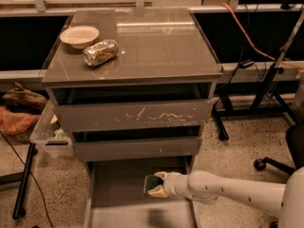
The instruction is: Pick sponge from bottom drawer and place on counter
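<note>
The bottom drawer (118, 208) stands pulled out below two closed grey drawers. Over its right half my gripper (156, 185) is shut on the sponge (151, 184), a small pad with a dark green face and a yellow layer, held well above the drawer floor. My white arm (223, 191) reaches in from the lower right. The counter (156, 46) is the glossy grey-brown top of the cabinet, well above the gripper.
On the counter's left side sit a cream bowl (79, 35) and a crushed golden can (100, 52). A clear bin (50, 132) hangs off the cabinet's left side. A black chair base (280, 158) and stand legs occupy the floor on the right.
</note>
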You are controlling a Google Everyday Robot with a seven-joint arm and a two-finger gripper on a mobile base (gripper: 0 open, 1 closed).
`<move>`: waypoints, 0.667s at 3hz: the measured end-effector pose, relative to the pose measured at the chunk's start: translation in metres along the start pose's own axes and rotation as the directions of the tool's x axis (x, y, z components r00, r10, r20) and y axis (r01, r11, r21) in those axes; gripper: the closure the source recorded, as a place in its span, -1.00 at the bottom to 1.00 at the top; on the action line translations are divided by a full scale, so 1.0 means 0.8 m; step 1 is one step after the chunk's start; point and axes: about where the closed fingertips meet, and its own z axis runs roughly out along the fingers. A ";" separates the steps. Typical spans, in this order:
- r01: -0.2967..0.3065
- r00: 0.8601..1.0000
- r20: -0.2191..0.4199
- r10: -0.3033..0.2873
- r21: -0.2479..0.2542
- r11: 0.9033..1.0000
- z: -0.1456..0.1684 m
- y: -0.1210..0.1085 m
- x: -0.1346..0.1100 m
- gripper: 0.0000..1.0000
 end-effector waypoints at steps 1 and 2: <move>-0.005 1.000 0.010 0.005 0.024 1.000 -0.022 -0.005 -0.016 1.00; 0.018 0.998 0.051 -0.021 0.049 0.999 -0.085 -0.009 -0.072 1.00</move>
